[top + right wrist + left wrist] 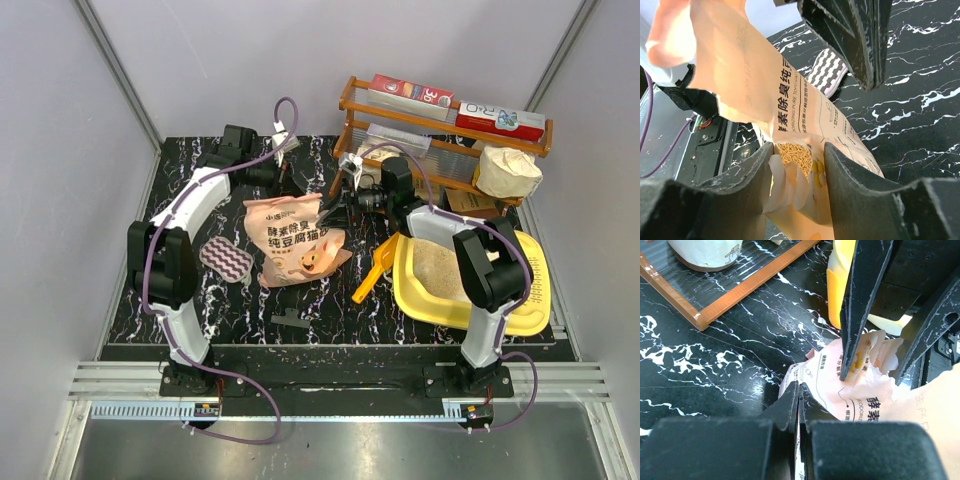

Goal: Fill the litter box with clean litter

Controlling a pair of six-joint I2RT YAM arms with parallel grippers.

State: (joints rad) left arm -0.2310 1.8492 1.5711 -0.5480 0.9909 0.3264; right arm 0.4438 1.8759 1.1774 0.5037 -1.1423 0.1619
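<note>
Open marble table (pixel 335 300) runs from 6 to 9 o'clock of the peach bag (pixel 295 238), broken only by a striped mat (pixel 228 258) at 8 and a small dark piece (pixel 290 318) at 6. At 3 o'clock the scoop (pixel 375 272) and the litter box (pixel 425 302) block passage, with the right arm (pixel 487 262) across the tray. A laden wooden rack (pixel 445 128) walls off 1 o'clock.

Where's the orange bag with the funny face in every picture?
Top view: bag in the middle, left of the yellow tray.
Left wrist view: bag lower right, crumpled.
Right wrist view: bag fills the middle, upper left to bottom.
Shared landmark: the right hand at the bag's edge, seen in all three.
</note>
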